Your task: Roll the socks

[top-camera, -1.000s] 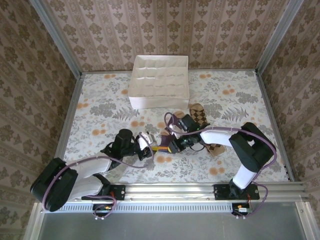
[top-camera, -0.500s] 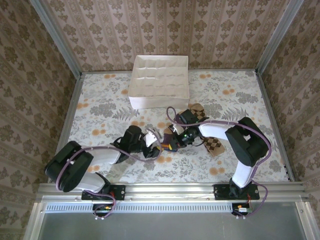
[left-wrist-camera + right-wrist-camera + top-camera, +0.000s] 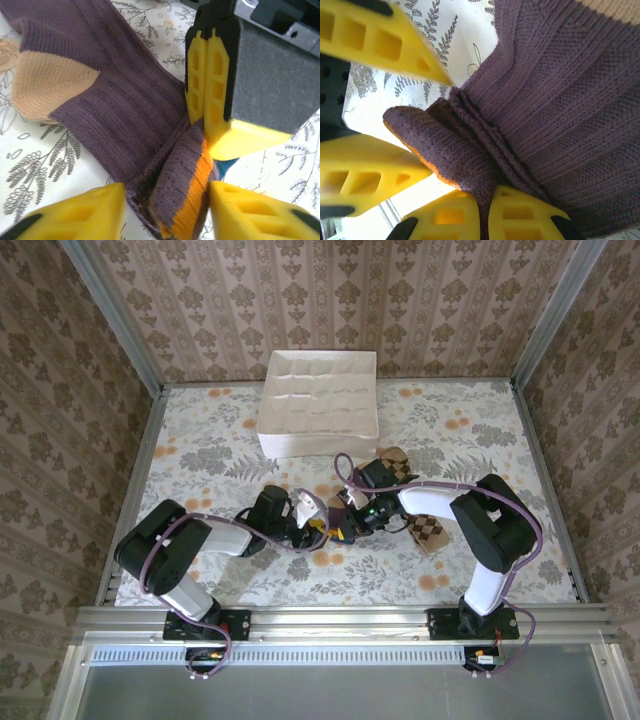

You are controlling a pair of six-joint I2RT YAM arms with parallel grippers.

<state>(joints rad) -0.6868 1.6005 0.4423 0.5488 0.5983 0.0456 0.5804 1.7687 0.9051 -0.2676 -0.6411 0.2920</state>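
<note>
Purple ribbed sock point(image 3: 115, 100) has its folded end bunched between my left gripper's point(image 3: 166, 202) spread fingers while my right gripper point(image 3: 487, 217) pinches the fabric just beyond them, so I worry that closing left too shallow will catch one layer only and let the roll spring open.

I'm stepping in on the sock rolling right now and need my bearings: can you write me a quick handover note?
The left tool is open, straddling the bunched end of the purple sock.
The right tool is shut on that same end.
The purple sock lies mostly flat on the table, one end folded up, not yet rolled.
The checked sock lies flat, partly under the right arm, untouched.
Left to do: roll both.
</note>
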